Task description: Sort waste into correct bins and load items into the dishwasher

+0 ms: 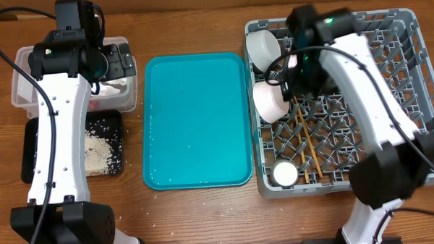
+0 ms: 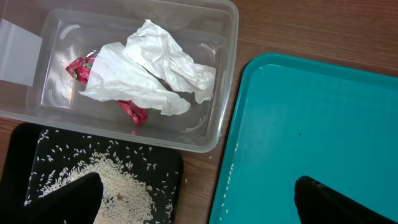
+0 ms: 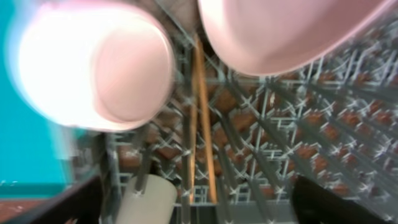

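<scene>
Bowl, white, + pink dish loom under R fingers (image 3: 348, 202), which gape wide, empty, over grey rack (image 1: 411, 72) w/ chopsticks (image 3: 202, 124) + cup (image 1: 283, 172). L fingers (image 2: 74, 199) wide apart, empty, above clear tub (image 2: 37, 102) w/ napkin (image 2: 149, 74); rice (image 2: 118, 183) in black tray (image 2: 18, 155).

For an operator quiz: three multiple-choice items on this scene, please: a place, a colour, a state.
1. The napkin lies: A on black tray; B in clear tub; C in dish rack.
2. The large flat tray is: A teal; B red; C yellow.
3. The left end effector is: A open; B shut on napkin; C shut on a chopstick.
Answers: B, it sits inside the tub; A, plainly teal overhead; A, its fingers stand wide apart.
</scene>
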You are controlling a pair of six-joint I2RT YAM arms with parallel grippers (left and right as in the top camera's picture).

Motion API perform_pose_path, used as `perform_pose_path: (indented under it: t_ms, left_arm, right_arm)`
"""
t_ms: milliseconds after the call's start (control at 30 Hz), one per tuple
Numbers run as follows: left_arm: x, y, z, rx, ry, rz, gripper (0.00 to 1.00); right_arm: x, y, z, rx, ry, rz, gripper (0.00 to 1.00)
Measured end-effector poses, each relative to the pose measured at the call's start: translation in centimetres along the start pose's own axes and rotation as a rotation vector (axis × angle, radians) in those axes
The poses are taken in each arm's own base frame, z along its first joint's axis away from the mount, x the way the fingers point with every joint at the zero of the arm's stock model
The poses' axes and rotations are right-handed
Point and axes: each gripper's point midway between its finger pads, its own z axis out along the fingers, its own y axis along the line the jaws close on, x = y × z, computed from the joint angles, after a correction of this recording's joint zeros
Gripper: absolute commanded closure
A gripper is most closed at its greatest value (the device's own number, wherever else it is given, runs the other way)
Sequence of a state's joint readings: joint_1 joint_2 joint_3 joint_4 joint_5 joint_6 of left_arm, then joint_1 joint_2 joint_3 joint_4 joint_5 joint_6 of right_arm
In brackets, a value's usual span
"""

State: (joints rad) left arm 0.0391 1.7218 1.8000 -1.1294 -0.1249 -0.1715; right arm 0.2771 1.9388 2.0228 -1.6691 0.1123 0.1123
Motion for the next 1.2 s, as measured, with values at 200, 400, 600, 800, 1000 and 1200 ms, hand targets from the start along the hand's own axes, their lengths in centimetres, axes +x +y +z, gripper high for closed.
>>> perform_pose_path:
  t_ms: [200,400,600,800,1000,1200]
  left_arm:
    - [0.0,0.0,0.0,0.000,0.000,0.000,0.00]
    - [0.0,0.0,0.0,0.000,0.000,0.000,0.00]
    - [0.0,0.0,0.0,0.000,0.000,0.000,0.00]
    - [0.0,0.0,0.0,0.000,0.000,0.000,0.00]
    - [0.0,0.0,0.0,0.000,0.000,0.000,0.00]
    - [-0.1,0.0,-0.1,-0.001,-0.003,0.000,0.00]
  right_arm:
    - [0.4,1.4,-12.7,-0.190,-0.362,0.078,0.00]
    - [4.3,1.0,-19.0,-0.295,-0.531,0.092,0.00]
    - [5.4,-1.7,-20.5,-0.229,-0.605,0.169,0.00]
    - [7.6,-5.5,-23.0,-0.144,-0.753,0.257,0.00]
    - [6.5,-8.4,-24.8,-0.145,-1.072,0.263,0.00]
    - [7.0,-8.8,-18.1,-0.176,-1.263,0.222,0.00]
